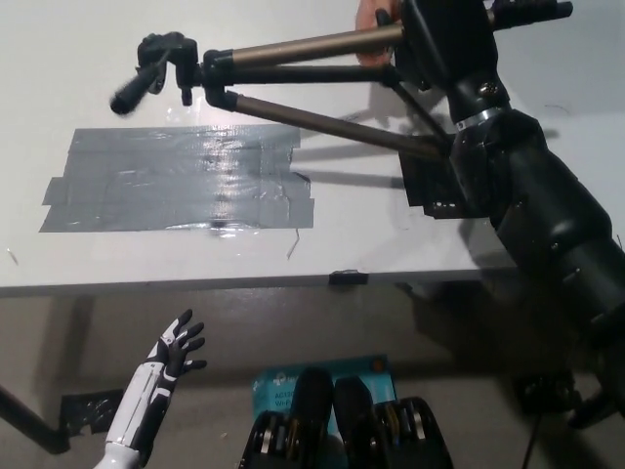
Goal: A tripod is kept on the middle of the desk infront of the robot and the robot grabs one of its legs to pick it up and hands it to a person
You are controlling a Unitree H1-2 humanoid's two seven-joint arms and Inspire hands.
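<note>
Nearest, at the lower left, below the desk's front edge: white left hand, fingers spread, holding nothing. Just beside it toward the middle, down on the floor, a blue packet, partly hidden. Farther up, the white desk, with a broad patch of grey tape stuck flat on its left half and a small black clip on the front edge. Over the desk and clear of its top, with shadows cast beneath: the tripod, lying nearly level, head toward the left above the tape, legs fanning out to the right. At the far right, on the end of the black arm, the right hand, closed around the tripod's legs. Farthest, at the top edge, a person's hand touching the upper leg, right beside the black hand; cannot tell whether gripping it.
</note>
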